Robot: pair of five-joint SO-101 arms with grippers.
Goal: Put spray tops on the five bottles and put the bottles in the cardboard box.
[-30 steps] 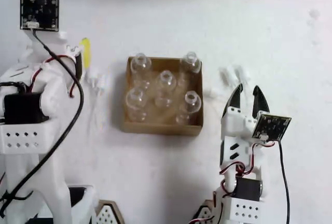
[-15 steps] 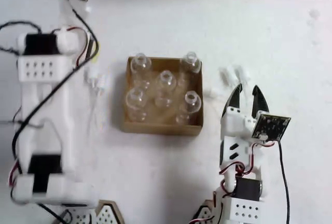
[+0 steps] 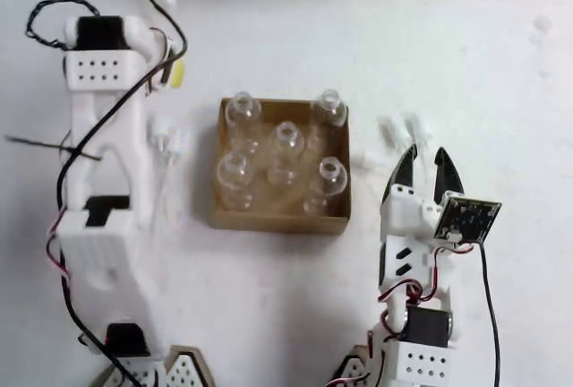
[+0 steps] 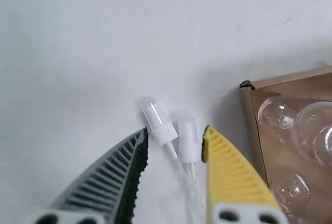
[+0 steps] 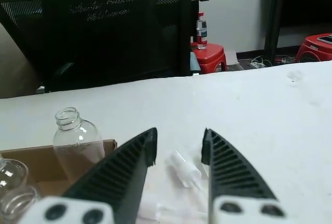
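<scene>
Five clear, topless bottles (image 3: 285,141) stand upright in the cardboard box (image 3: 279,219) at mid-table. Two white spray tops (image 3: 166,137) lie just left of the box. My left gripper (image 4: 174,131) hangs open above them, with both spray tops (image 4: 162,124) showing between its grey and yellow fingers (image 3: 176,73). Right of the box my right gripper (image 3: 427,156) rests open and empty, pointing at more spray tops (image 3: 399,127). In the right wrist view one spray top (image 5: 184,168) lies between the black fingers of that gripper (image 5: 179,133), with a bottle (image 5: 75,142) beside it.
The left arm's white body (image 3: 103,163) stretches along the table's left side, with cables looped around it. The white table (image 3: 466,55) is bare at the far right. A dark chair and red stools stand beyond the far edge.
The left arm has stretched out toward the far edge, carrying its wrist and camera beyond the left-hand spray tops. The right arm, box and bottles have stayed put.
</scene>
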